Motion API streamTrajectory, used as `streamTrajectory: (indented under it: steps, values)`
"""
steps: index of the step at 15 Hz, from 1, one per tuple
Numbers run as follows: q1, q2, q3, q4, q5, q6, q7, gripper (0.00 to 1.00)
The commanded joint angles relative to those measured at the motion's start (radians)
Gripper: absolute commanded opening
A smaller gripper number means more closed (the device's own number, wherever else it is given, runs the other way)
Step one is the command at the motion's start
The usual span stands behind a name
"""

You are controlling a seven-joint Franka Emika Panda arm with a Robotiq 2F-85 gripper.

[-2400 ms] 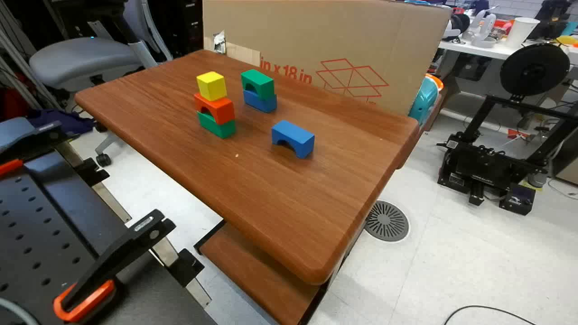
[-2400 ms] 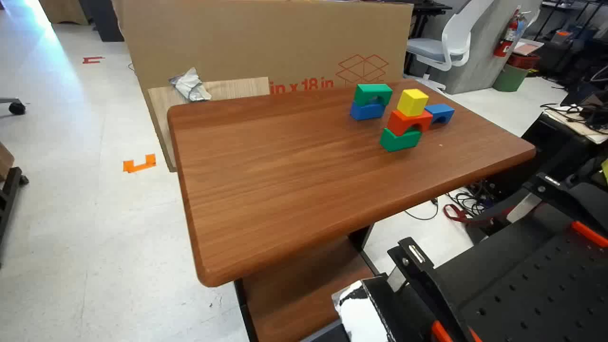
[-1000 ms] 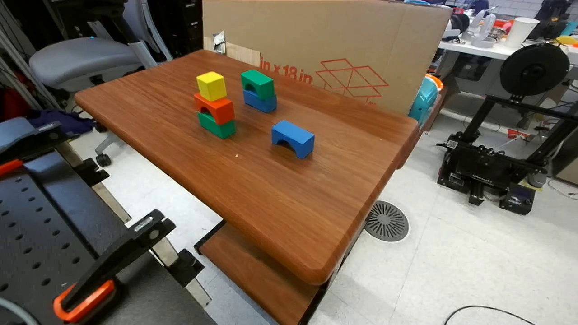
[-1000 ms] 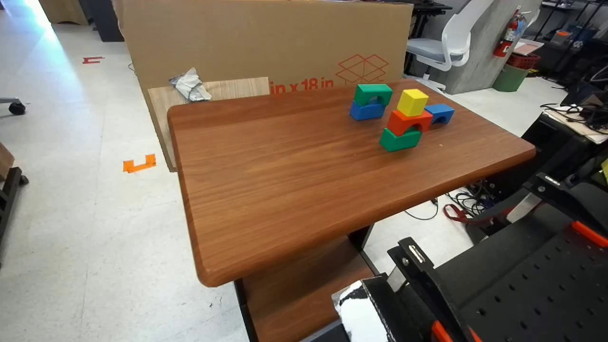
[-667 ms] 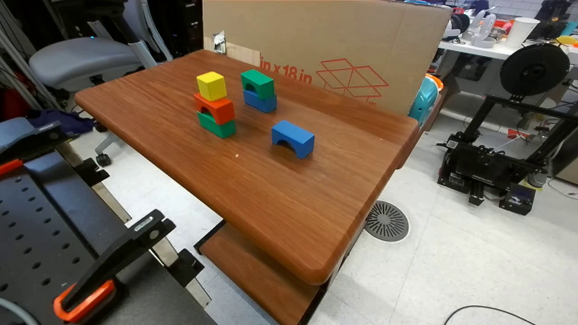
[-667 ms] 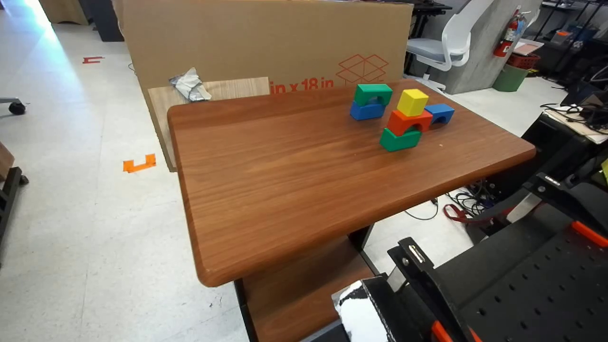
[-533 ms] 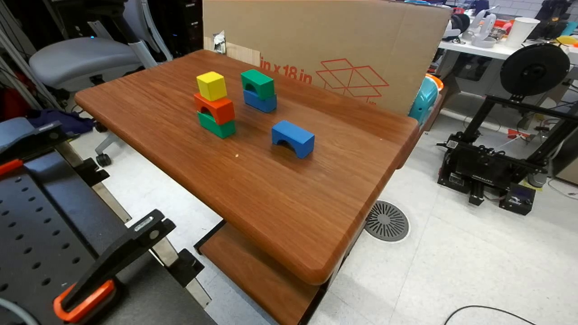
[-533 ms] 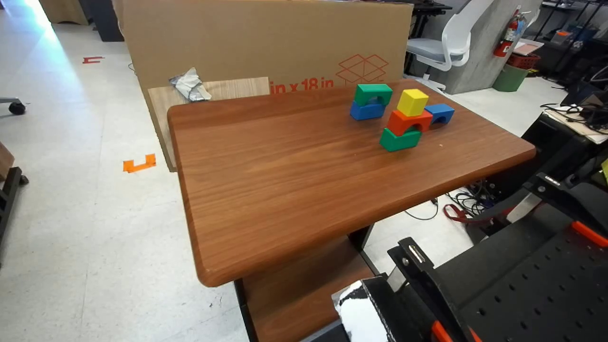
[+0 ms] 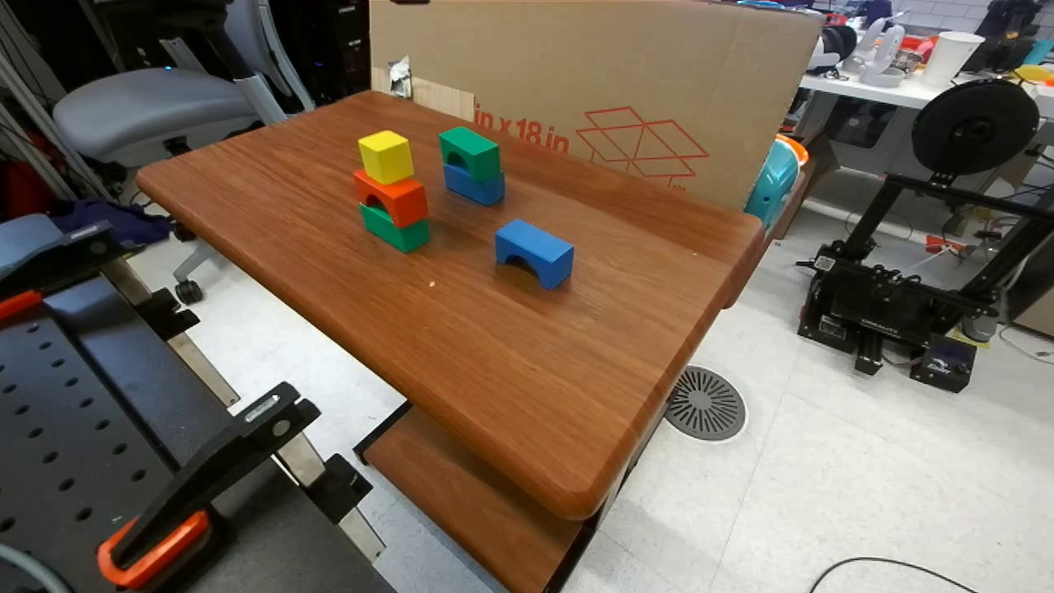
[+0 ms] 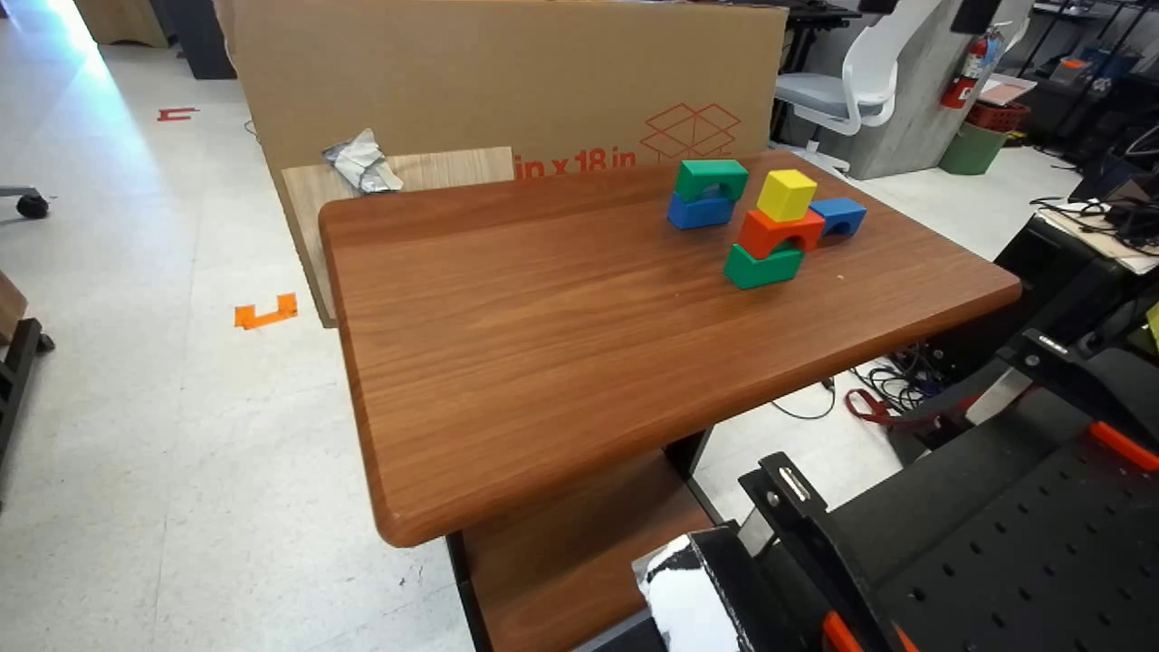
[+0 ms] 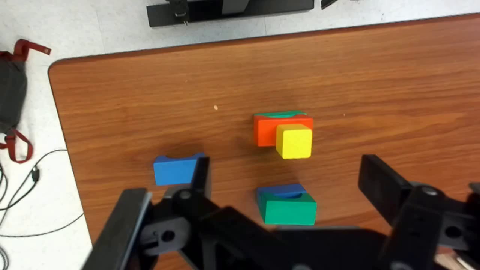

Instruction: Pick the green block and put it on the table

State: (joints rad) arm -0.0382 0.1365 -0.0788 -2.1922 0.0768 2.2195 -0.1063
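The gripper (image 11: pixel 285 173) is spread wide, nothing grasped or touched, and is held well above the table (image 11: pixel 393 78).

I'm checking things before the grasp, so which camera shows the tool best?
The wrist view: the tool spans its lower part, both fingers visibly spread apart. Both exterior views cut nearly all of it off, leaving dark fingertips or a sliver at the top edge.

The table (image 10: pixel 543 362) shows smooth, softly glossy wood grain; the blocks (image 9: pixel 478 148) on it look smooth and matt. The far box (image 10: pixel 507 81) is matt cardboard, the scrap (image 10: pixel 364 165) near it crumpled and shiny. The hand (image 11: pixel 285 171) looks matt.
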Motion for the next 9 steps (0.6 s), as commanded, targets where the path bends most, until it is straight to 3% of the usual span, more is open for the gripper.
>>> streamTrajectory:
  steps: [1, 5, 9]
  values:
    - [-0.003, 0.062, 0.023, 0.022, 0.020, 0.130, 0.033, 1.00]
    - [0.005, 0.119, 0.040, 0.022, -0.003, 0.268, 0.069, 1.00]
    - [0.012, 0.176, 0.049, 0.044, -0.015, 0.323, 0.095, 1.00]
